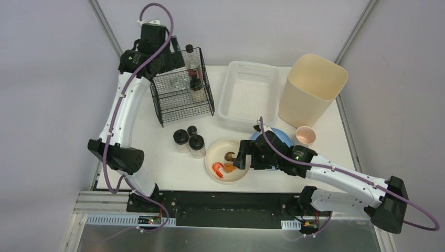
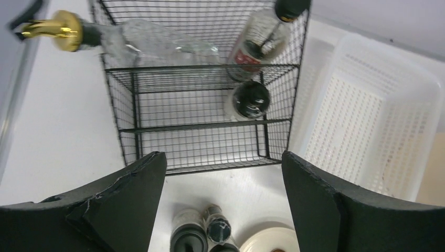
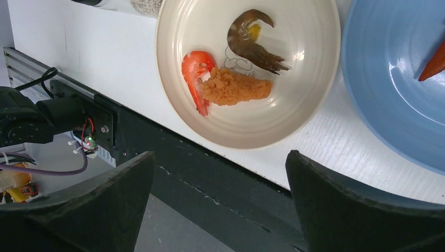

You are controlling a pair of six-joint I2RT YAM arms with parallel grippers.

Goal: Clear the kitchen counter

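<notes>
The white kitchen counter [image 1: 157, 157] carries a cream plate [image 1: 218, 152] with a red shrimp [image 3: 195, 68], an orange fried piece [image 3: 233, 88] and a brown piece [image 3: 249, 42]. My right gripper [image 1: 242, 157] hovers open and empty over the plate's near right rim [image 3: 315, 79], next to a blue plate [image 3: 388, 79]. Three black-capped jars [image 1: 189, 140] stand left of the cream plate. My left gripper [image 2: 224, 173] is open and empty, high above the black wire basket [image 1: 181, 97]. A clear bottle with a gold spout [image 2: 152, 44] and two other bottles [image 2: 251, 100] lie in that basket.
A white slotted basket [image 1: 247, 94] sits right of the wire basket, with a tall beige bin [image 1: 312, 89] beyond it. A pink cup [image 1: 305, 135] stands by the blue plate. The black rail [image 1: 220, 202] holding the arm bases runs along the counter's near edge.
</notes>
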